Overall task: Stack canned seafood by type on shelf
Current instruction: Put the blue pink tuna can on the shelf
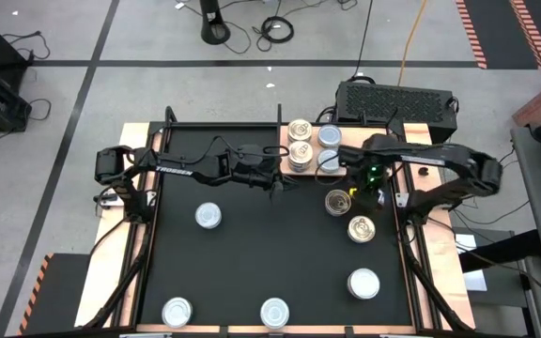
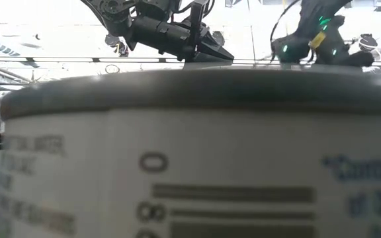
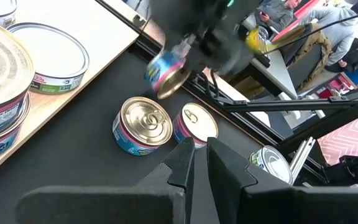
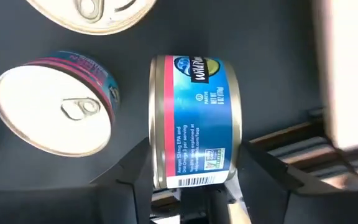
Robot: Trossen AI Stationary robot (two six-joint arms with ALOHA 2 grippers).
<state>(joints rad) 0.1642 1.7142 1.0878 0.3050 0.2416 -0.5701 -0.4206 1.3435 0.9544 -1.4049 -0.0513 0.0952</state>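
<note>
High view: the shelf (image 1: 301, 141), a light wooden board, lies at the far edge of the black worktop (image 1: 252, 263), a little right of centre. On it stand four cans, two with gold-tan tops (image 1: 299, 131) and two with pale tops (image 1: 330, 137). The left gripper (image 1: 277, 183) hangs near the shelf's left side. The right gripper (image 1: 376, 186) is just beside the shelf's near right corner, above two gold-topped cans (image 1: 362, 228) on the worktop. Four silver-topped cans (image 1: 208, 217) lie well apart toward the left side and the near edge.

Low view: one white can (image 2: 190, 158) sits right at the lens and hides almost the whole worktop; both arms show above it.

Left wrist view: the left gripper's fingers (image 3: 182, 168) are nearly together with nothing between them. Beyond them two gold-topped cans stand close together, and the right gripper carries a blue can (image 3: 166, 73) tilted in the air above them.

Right wrist view: the right gripper's fingers (image 4: 257, 168) clamp the blue-labelled can (image 4: 194, 121) on its side, across its top and bottom.
</note>
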